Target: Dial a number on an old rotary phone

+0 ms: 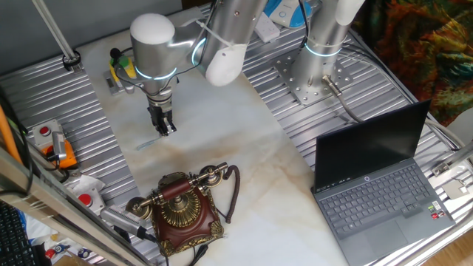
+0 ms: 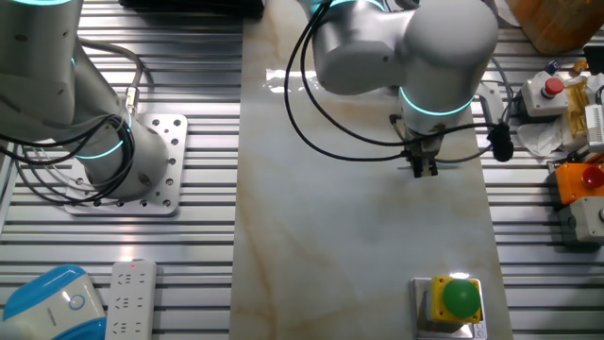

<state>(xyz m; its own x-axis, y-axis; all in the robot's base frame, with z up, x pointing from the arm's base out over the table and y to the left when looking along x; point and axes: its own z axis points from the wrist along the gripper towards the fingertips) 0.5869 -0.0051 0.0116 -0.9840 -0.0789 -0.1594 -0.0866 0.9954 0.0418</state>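
The phone (image 1: 179, 208) is sitting upright near the front edge of the bench (image 1: 244, 148), toward its left corner in the one fixed view, with its brass-ended receiver (image 1: 177, 190) lying across the top and its brass dial facing up and forward. A dark cord (image 1: 233, 193) is looping off its right side onto the pale marble-look surface. The phone is lying outside the other fixed view. The arm (image 1: 177, 48) is reaching over the middle of the bench from its mount at the back, and the claw (image 1: 163, 127) is pointing straight down, hanging well apart from the phone, farther back on the bench. Its two dark fingers (image 2: 424, 166) are looking close together with nothing between them, so the claw is appearing clenched and empty; whether its tips are touching the surface cannot be told. A laptop (image 1: 377, 188) is standing open at the front right corner, its screen dark. A yellow box with a green button (image 2: 458, 300) is resting at the back left edge in the one fixed view, and red-button boxes (image 1: 52, 144) are sitting along the left side rail.
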